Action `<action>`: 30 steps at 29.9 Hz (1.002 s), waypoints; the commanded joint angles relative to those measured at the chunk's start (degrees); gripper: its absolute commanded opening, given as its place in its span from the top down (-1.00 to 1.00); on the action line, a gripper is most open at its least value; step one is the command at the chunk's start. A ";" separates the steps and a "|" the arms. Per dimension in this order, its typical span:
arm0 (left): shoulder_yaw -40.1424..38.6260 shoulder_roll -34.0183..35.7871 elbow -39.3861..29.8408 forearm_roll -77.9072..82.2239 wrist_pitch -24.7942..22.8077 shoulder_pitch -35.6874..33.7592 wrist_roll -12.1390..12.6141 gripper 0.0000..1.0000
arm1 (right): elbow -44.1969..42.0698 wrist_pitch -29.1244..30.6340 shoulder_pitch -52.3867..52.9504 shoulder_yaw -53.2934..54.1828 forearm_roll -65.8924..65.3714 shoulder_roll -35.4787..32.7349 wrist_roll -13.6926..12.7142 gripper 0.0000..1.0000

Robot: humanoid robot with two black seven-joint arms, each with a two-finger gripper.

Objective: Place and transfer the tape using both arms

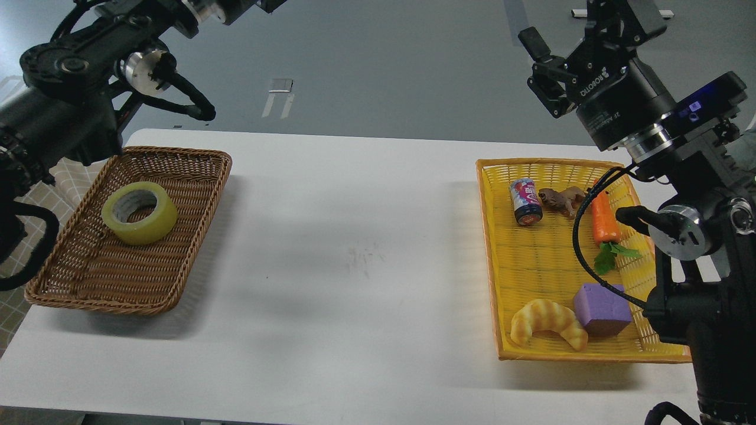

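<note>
The tape [139,212], a yellow roll with a grey-white core, lies flat in the brown wicker basket [195,156] at the table's left. My left arm [88,59] rises high above and behind that basket. Its gripper runs out of the top edge of the view and is far from the tape. My right gripper [536,69] is open and empty. It hangs high above the far end of the yellow basket [485,236] at the table's right.
The yellow basket holds a small can [525,200], a brown toy animal [561,199], a carrot [603,215], a purple block [601,310] and a croissant [546,321]. The white table [354,254] spans between the two baskets. My right arm's cable [582,248] hangs over the yellow basket.
</note>
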 commanded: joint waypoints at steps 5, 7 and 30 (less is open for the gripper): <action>-8.71 2.72 -18.40 2.74 6.46 9.71 1.55 -0.95 | -0.94 -0.15 1.34 0.09 -0.09 0.00 0.00 -1.00; -10.10 2.46 -18.67 2.92 7.95 10.32 4.55 -0.95 | -1.81 -0.15 2.39 0.09 -0.09 0.00 0.09 -1.00; -25.06 -2.29 -23.24 2.92 7.34 26.76 7.45 -0.95 | -5.25 -4.28 6.61 -4.04 -0.26 0.00 -0.09 -1.00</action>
